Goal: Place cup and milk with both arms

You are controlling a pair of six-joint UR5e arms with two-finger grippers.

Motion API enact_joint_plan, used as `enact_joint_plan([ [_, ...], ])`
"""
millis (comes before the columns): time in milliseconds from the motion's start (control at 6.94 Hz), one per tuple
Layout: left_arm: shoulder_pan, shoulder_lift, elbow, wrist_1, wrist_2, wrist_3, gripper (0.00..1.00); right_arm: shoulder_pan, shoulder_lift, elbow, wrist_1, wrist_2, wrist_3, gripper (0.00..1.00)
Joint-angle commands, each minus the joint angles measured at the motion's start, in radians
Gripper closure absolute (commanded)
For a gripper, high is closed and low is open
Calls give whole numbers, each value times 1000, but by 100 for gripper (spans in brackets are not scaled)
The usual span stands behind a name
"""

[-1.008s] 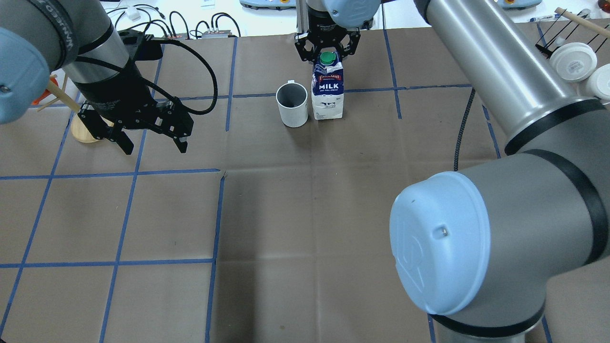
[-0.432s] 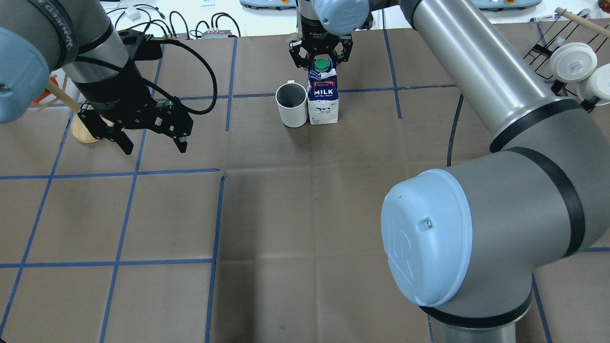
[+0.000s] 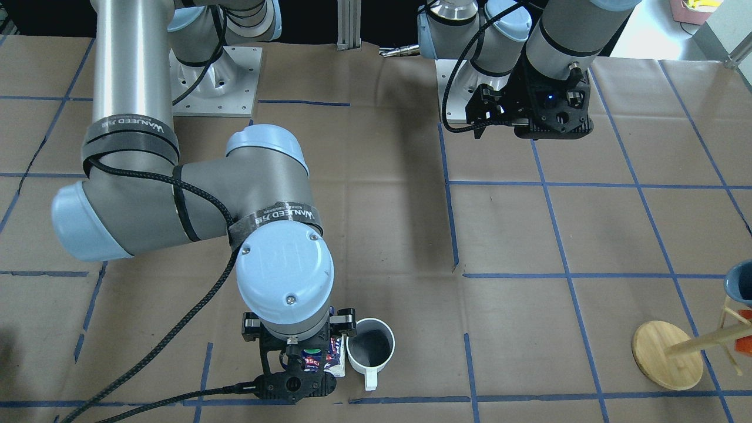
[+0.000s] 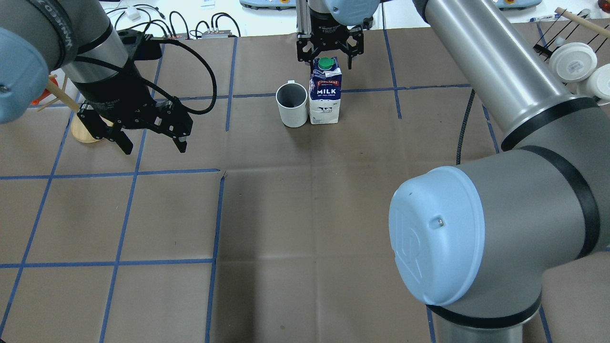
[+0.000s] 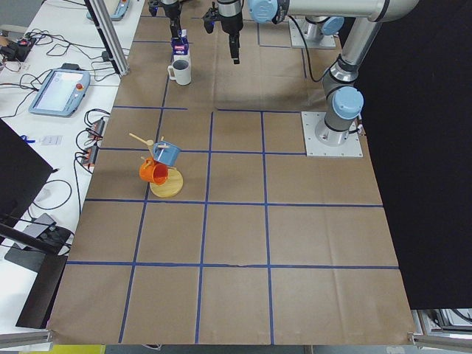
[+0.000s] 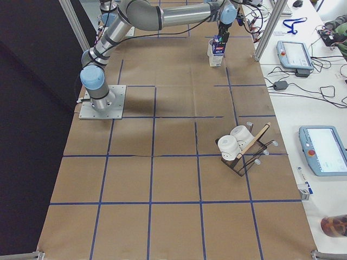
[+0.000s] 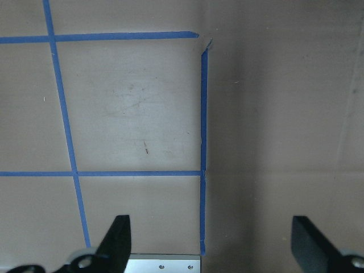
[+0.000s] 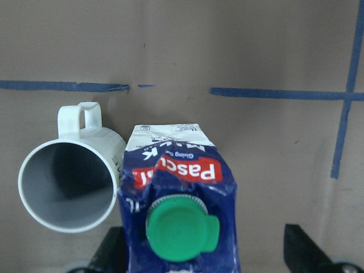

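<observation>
The milk carton [image 4: 325,97] stands upright on the brown table at the far middle, its green cap [image 8: 182,231] on top. The white cup [image 4: 292,105] stands upright right beside it, its handle pointing away from me. Both show in the front view, carton [image 3: 332,359] and cup [image 3: 370,351]. My right gripper [image 4: 328,56] hangs over the carton's top, jaws wide open; in its wrist view a gap shows beside the carton [image 8: 176,187] and the cup [image 8: 68,190] is to its left. My left gripper [image 4: 155,146] is open and empty over bare table at the left.
A mug tree with a round wooden base [image 3: 667,355] stands behind my left gripper, holding an orange and a blue mug [image 5: 158,164]. A black rack with white cups [image 6: 238,146] is at the far right. Cables [image 4: 190,26] lie beyond the table's far edge.
The right gripper and the carton have barely moved. The carton now stands level beside the cup. The left arm has not moved.
</observation>
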Motion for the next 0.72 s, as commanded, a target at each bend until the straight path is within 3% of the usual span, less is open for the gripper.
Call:
enact_joint_plan([
  [0, 0, 1, 0, 0, 2, 1, 0, -45, -87, 4, 89, -2, -96, 0],
  [144, 0, 1, 0, 0, 2, 1, 0, -65, -148, 21, 150, -8, -141, 0],
  [288, 0, 1, 0, 0, 3, 1, 0, -104, -209, 40, 293, -2, -163, 0],
  [576, 0, 1, 0, 0, 3, 1, 0, -192, -340, 154, 377, -9, -239, 5],
])
